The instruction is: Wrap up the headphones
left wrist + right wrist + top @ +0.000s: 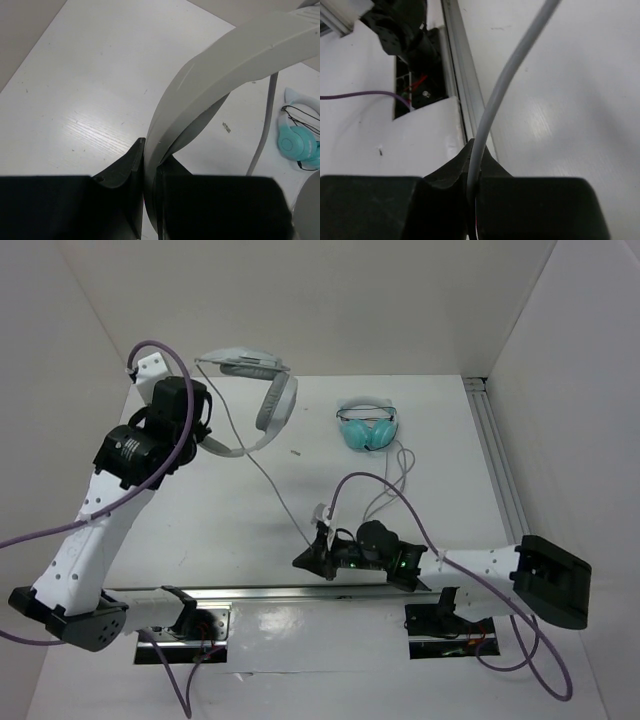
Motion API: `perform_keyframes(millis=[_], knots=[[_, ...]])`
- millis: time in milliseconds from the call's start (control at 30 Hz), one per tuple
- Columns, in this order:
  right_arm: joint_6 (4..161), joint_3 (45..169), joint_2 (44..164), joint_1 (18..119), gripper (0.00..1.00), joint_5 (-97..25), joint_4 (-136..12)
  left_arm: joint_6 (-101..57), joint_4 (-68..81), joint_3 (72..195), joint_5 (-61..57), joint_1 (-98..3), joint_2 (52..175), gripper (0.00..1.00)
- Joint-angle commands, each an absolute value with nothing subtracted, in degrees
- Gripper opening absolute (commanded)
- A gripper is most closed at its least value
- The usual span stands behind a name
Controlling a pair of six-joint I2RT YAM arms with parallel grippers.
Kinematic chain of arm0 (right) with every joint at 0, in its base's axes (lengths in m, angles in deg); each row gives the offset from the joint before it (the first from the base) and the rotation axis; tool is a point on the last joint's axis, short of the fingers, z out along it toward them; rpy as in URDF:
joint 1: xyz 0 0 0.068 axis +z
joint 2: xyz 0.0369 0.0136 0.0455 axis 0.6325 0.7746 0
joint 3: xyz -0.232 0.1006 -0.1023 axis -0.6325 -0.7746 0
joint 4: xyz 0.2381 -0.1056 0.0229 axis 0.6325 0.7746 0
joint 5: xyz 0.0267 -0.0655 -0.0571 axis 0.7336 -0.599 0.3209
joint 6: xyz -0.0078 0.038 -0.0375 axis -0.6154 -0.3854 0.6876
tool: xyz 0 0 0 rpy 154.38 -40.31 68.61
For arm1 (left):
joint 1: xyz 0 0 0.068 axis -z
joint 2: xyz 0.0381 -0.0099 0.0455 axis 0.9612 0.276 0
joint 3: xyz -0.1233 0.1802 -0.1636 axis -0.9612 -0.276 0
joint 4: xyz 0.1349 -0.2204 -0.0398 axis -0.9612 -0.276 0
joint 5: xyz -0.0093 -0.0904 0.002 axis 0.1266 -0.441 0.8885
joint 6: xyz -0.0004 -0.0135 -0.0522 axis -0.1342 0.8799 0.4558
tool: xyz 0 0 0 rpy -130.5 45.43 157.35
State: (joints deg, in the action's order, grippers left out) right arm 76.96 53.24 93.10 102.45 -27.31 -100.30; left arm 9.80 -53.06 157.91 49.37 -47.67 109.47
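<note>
The left pincer [150,155] clamps the headphones [235,55] at ten o'clock; the right pincer [476,160] pinches their cable [505,80] near six o'clock.

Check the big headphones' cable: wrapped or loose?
Loose: the cable runs free from the headphones to the right hand, shut on it.
</note>
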Motion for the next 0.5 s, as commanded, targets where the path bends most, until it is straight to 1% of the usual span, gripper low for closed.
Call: perform_keyframes(millis=[0, 67, 133, 167, 200, 267, 300, 400, 467], knots=[[78.48, 54.37, 87.50, 107.51, 0.06, -35.44, -94.31, 11.27, -46.05, 157.53, 51.62, -49.80, 109.57, 0.00], [79.19, 56.03, 85.30, 112.08, 0.06, -39.82, -88.97, 11.27, -46.05, 156.04, 53.38, -50.50, 109.57, 0.00], [80.94, 59.11, 84.51, 115.94, 0.03, -44.22, -85.17, 10.74, -45.44, 154.46, 55.40, -50.51, 110.18, 0.00], [81.47, 60.25, 83.89, 119.70, 0.02, -49.12, -81.24, 9.96, -45.44, 153.67, 56.19, -50.51, 111.14, 0.00], [81.48, 62.78, 83.88, 121.31, 0.00, -51.43, -79.46, 9.08, -45.44, 153.67, 56.89, -50.51, 111.67, 0.00], [83.40, 65.52, 83.88, 124.99, 0.00, -56.95, -74.29, 7.58, -46.14, 152.79, 58.91, -49.29, 113.08, 0.00], [83.93, 68.75, 83.88, 125.97, 0.00, -58.64, -72.43, 6.62, -46.14, 152.79, 58.92, -49.28, 115.09, 0.00], [86.83, 73.95, 83.88, 129.31, 0.00, -65.13, -65.33, 6.09, -51.58, 154.36, 60.94, -46.39, 118.96, 0.00], [89.29, 79.23, 84.49, 130.54, 0.00, -68.13, -61.53, 8.62, -56.14, 154.90, 60.94, -45.77, 122.30, 0.00]])
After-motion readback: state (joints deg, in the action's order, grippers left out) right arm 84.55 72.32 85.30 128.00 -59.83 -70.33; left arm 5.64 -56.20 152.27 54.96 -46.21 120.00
